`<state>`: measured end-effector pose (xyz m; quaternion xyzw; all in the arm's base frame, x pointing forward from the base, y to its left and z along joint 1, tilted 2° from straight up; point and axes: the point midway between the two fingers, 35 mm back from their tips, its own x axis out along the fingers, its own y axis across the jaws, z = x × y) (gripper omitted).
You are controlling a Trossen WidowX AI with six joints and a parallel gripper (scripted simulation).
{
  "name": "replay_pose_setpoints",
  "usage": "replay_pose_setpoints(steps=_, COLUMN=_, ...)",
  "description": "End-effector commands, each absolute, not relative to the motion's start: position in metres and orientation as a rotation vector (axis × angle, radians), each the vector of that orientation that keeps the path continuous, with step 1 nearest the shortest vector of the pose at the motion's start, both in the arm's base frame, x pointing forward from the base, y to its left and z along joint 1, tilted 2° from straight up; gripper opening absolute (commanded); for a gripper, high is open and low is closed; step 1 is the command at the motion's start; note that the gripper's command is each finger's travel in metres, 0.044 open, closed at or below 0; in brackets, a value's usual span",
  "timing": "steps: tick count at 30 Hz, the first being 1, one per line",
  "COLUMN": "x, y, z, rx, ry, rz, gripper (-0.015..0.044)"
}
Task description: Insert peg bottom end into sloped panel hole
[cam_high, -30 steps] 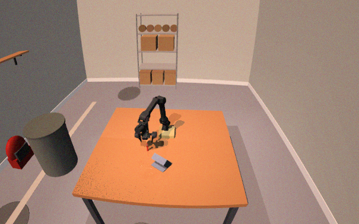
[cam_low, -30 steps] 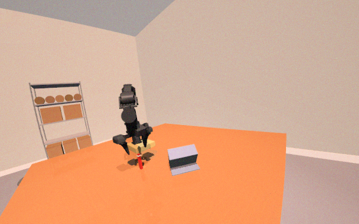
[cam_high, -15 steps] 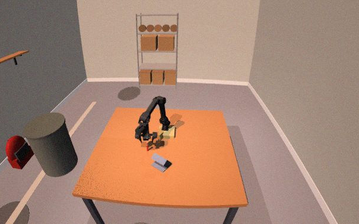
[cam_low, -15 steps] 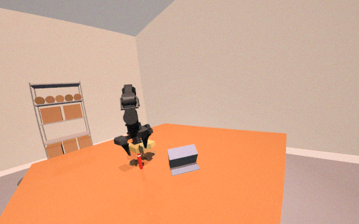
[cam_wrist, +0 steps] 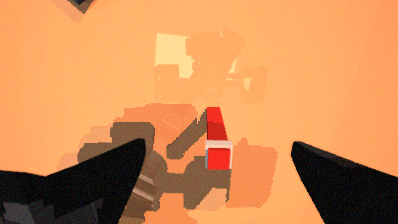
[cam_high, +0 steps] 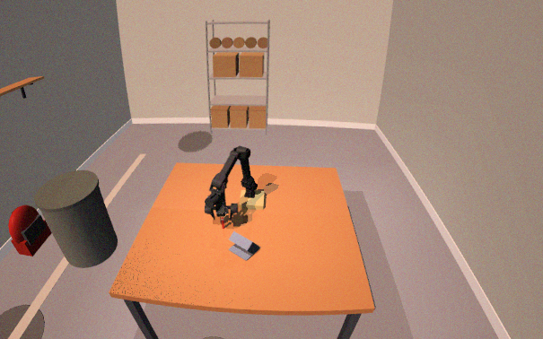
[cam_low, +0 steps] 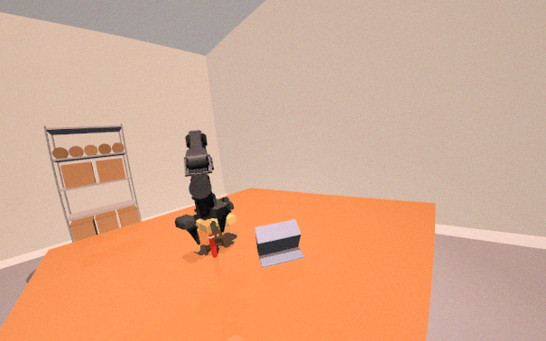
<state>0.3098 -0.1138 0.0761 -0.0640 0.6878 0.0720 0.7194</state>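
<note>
The red peg (cam_high: 223, 224) (cam_low: 213, 248) (cam_wrist: 219, 159) stands upright on the table (cam_high: 302, 269) (cam_low: 353, 293). It has flat sides, a square top and a white band near the top. My gripper (cam_high: 224, 217) (cam_low: 210, 237) (cam_wrist: 218, 147) is open and points down over the peg. In the wrist view the peg top shows between the wide-apart fingertips, touching neither. The sloped grey panel (cam_high: 241, 240) (cam_low: 278, 231) stands on the table beside the peg; only a dark corner (cam_wrist: 82, 5) of it shows in the wrist view. Its hole cannot be made out.
A pale yellow block (cam_high: 257, 200) (cam_low: 232, 219) lies at the arm's base. A grey bin (cam_high: 82, 229) stands on the floor to the left of the table in the top view. A shelf rack with boxes (cam_high: 251, 65) (cam_low: 78, 175) stands by the back wall.
</note>
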Motion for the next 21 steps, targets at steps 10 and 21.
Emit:
replay_pose_setpoints(steps=10, x=0.310, y=-0.114, z=0.055, rx=-0.147, ry=1.522, rz=0.159, gripper=0.0440)
replay_pose_setpoints(steps=21, x=0.309, y=-0.113, z=0.048, rx=-0.143, ry=1.522, rz=0.162, gripper=0.0361)
